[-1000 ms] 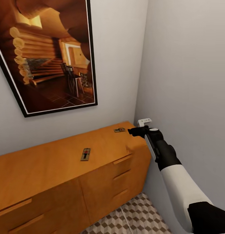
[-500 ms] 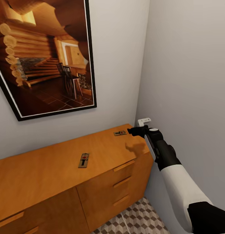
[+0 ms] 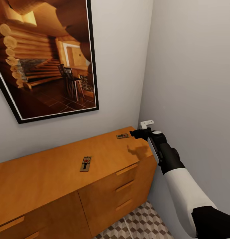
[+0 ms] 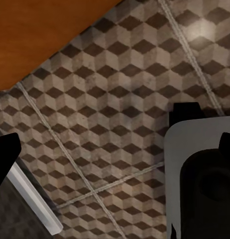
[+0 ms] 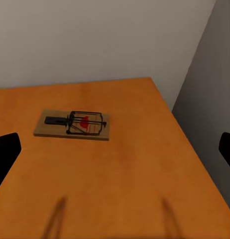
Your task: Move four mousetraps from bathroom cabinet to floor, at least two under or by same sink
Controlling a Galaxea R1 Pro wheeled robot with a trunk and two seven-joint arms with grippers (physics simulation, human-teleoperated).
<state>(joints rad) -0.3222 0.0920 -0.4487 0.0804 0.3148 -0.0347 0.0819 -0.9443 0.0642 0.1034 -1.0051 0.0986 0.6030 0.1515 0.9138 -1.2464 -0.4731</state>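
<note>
Against the back wall [image 3: 121,49], in a corner closed by a grey side wall [image 3: 194,83], stands the cabinet [image 3: 61,179], its orange-brown top running from the left edge of the head view to the corner and its drawer fronts with flat bar handles facing the robot. Above it hangs a large black-framed picture [image 3: 45,59] of a log interior. Below the drawers shows a patch of the bathroom floor [image 3: 141,222], cube-patterned tiles, which also spreads across the left wrist view [image 4: 110,124] beside an edge of orange wood.

Next in size is the right arm [image 3: 181,186], white and black, reaching up to the cabinet's far right corner. The right gripper [image 3: 136,134] hangs just over the top there, its jaws spread wide and holding nothing; their dark tips sit at both edges of the right wrist view. The left gripper's [image 4: 112,149] jaws likewise stand apart over the floor, empty.

Two mousetraps lie flat on the cabinet top: one [image 3: 85,163] near the middle, the other [image 3: 122,135] [image 5: 73,124] by the back corner, just beside the right gripper but not touching it.
</note>
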